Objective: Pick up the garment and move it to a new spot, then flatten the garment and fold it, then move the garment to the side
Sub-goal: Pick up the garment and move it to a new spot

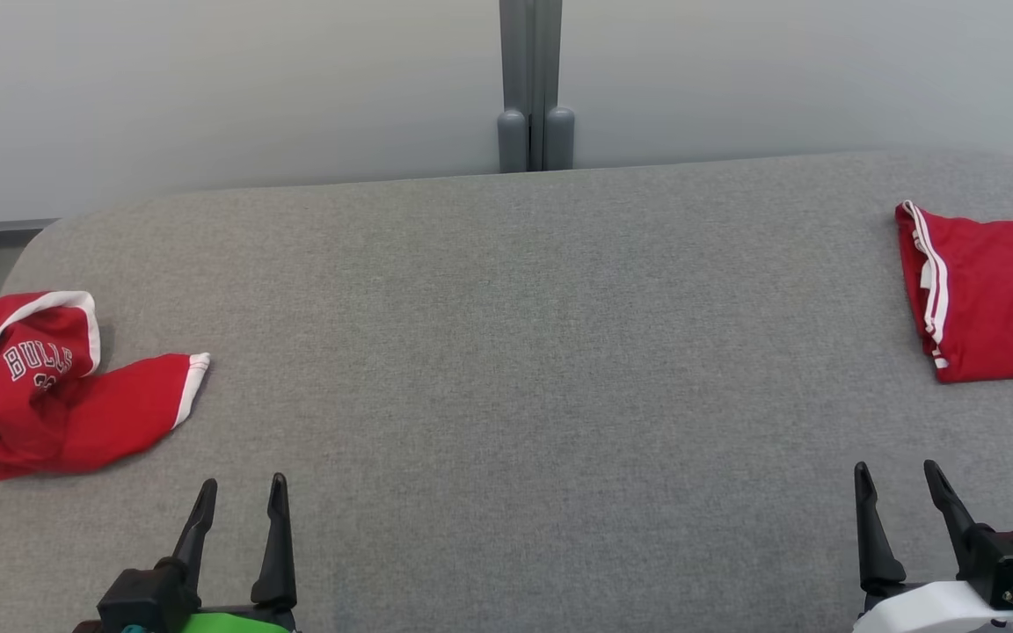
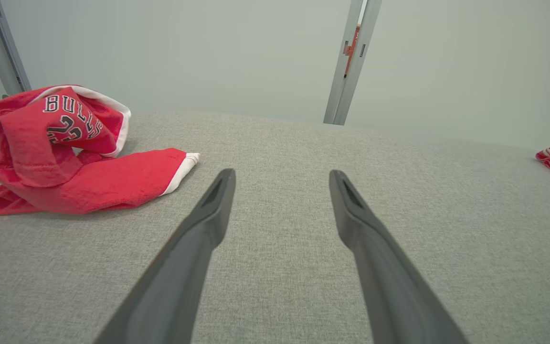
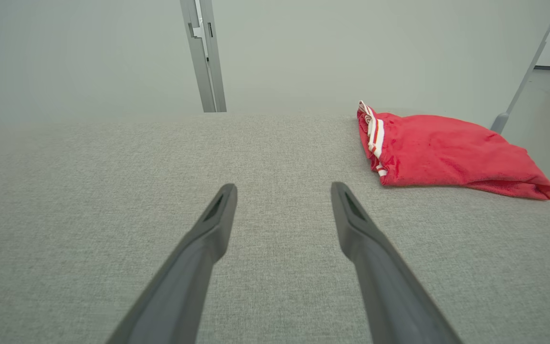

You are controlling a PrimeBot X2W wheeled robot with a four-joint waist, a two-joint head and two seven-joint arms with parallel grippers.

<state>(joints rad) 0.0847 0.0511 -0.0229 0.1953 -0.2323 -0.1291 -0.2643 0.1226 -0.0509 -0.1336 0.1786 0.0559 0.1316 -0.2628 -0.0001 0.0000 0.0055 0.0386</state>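
The left gripper (image 1: 243, 482) has its two dark fingers spread wide and holds nothing; it hovers over the near left part of the grey padded table (image 1: 515, 334). The right gripper (image 1: 897, 466) is spread and empty as well, at the near right. The thing of the task appears to be the crumpled red jersey (image 1: 49, 396). It lies in a heap at the left edge of the table, a little beyond the left gripper and to its left, not touching it. The jersey is bunched in several layers, so a pinch may take only the top fold or the loose end with the white hem. The cloth would then probably hang twisted and be hard to flatten. A part of it seems to reach over the table's edge, so a push from the fingers could make it slide off. Another risk is a wrong target: a folded red garment (image 1: 999, 299) of the same colour lies at the far right edge, and it looks already finished. Between the two garments nothing stands in the way of a carry to the middle. Behind the table a grey post (image 1: 533, 88) rises before a pale wall (image 1: 207, 88), well apart from both arms.
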